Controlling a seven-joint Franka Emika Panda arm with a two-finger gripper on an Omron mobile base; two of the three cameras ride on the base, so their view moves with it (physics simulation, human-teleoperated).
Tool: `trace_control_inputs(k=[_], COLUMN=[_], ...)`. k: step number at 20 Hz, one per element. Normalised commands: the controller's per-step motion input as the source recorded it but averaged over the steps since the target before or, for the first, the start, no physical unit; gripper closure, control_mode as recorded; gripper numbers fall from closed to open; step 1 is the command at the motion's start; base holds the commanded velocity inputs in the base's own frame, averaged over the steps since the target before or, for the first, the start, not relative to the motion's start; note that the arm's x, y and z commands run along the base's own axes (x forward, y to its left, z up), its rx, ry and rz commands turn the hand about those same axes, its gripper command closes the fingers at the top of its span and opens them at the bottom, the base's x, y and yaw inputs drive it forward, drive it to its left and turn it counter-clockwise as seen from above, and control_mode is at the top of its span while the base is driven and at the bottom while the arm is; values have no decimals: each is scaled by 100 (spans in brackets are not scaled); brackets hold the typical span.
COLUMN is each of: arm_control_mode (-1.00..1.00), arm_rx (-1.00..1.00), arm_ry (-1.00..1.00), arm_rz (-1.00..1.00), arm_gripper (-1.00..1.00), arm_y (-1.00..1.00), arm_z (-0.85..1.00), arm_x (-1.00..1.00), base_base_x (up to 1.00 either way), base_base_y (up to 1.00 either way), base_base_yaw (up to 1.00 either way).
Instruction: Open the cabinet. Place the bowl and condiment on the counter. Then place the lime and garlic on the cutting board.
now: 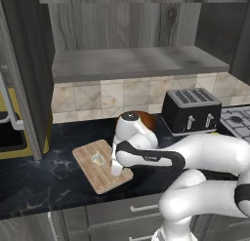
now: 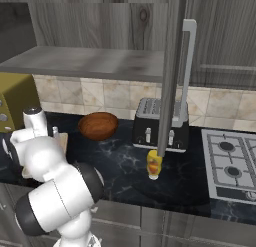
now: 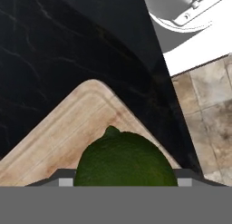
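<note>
Most of the task looks done: the cabinet (image 1: 136,64) is open and the bowl (image 2: 98,125) and condiment (image 2: 154,164) stand on the counter (image 2: 200,191). The garlic (image 1: 98,158) lies on the cutting board (image 1: 88,159). The gripper (image 1: 116,168) pinches the lime (image 3: 126,162) above the board, at 3 o'clock of the garlic, not yet released.

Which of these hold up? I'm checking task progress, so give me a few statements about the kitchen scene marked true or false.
1. The cabinet stands open. True.
2. The bowl sits on the cabinet shelf. False: it is on the counter, beside the toaster.
3. The garlic lies on the cutting board. True.
4. The condiment lies on the cutting board. False: it stands upright on the counter in front of the toaster.
5. The pincer has the lime between its fingers over a corner of the cutting board. True.
</note>
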Motion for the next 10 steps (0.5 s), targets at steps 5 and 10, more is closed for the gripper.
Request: trace_control_inputs(k=[5,10], arm_control_mode=[-100,-100], arm_rx=[0,0], arm_ry=[1,0], arm_rz=[24,24], arm_gripper=[100,100], arm_y=[0,0], arm_z=[-21,-24], arm_x=[26,24], base_base_x=[0,0], base_base_y=[0,0], base_base_yaw=[0,0])
